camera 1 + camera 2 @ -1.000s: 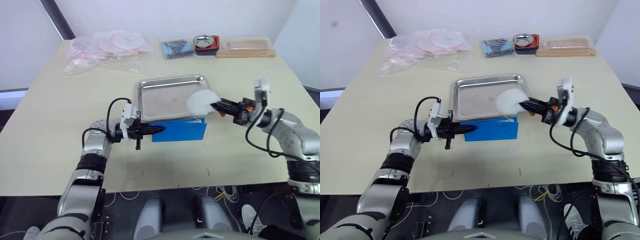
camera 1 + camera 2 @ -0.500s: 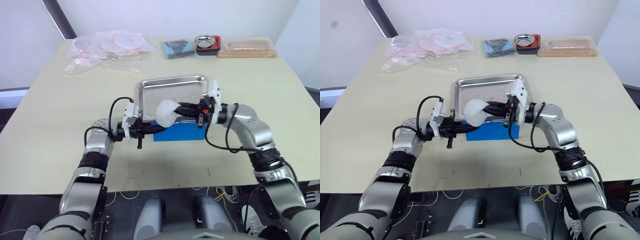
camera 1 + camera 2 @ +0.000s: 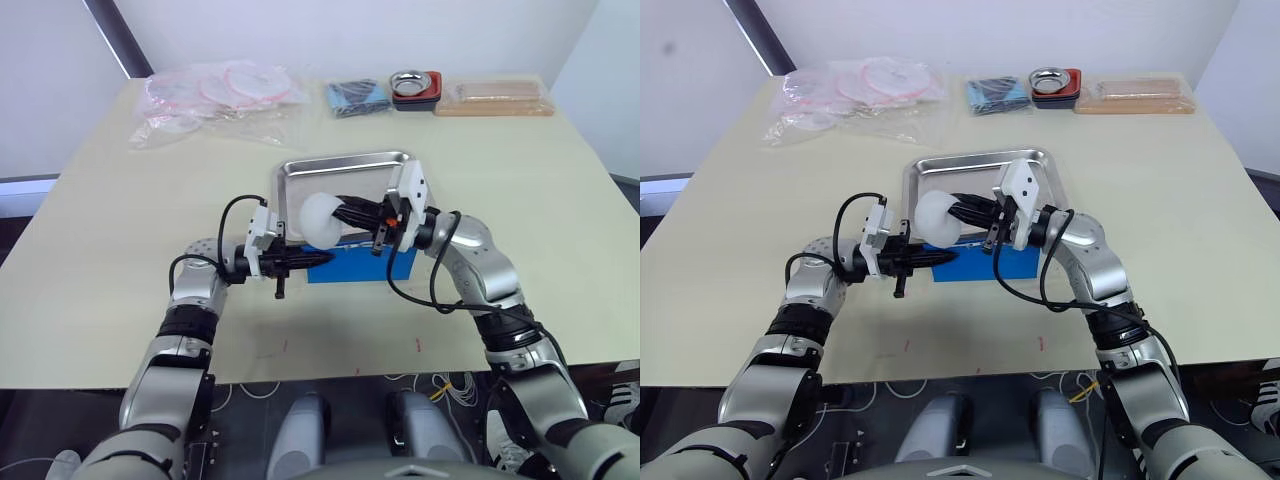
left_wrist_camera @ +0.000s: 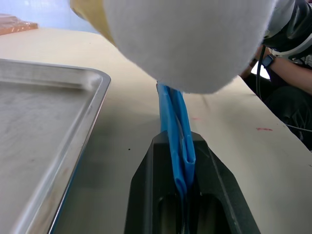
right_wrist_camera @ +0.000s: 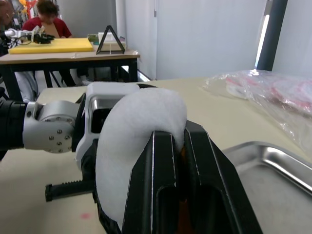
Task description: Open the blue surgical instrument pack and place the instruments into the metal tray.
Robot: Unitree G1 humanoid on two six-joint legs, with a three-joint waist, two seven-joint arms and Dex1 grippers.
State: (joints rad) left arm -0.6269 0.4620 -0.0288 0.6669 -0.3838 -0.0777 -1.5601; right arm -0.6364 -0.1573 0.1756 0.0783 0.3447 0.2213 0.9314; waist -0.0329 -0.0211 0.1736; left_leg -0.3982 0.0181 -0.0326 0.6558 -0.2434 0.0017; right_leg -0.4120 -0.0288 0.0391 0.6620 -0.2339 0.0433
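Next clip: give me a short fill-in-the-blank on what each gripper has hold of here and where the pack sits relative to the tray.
1. The left gripper is shut on the edge of the ____ surgical instrument pack.
2. The right gripper holds a fluffy ____ pad.
3. The pack is held upright just outside the metal tray's ____ rim, the side toward the robot.
4. The pack is not yet ____.

Missing words: blue; white; near; open

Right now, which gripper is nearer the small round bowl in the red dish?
Right. The right gripper hangs over the metal tray, nearer the bowl. The left gripper is shut on the blue pack, farther from the bowl.
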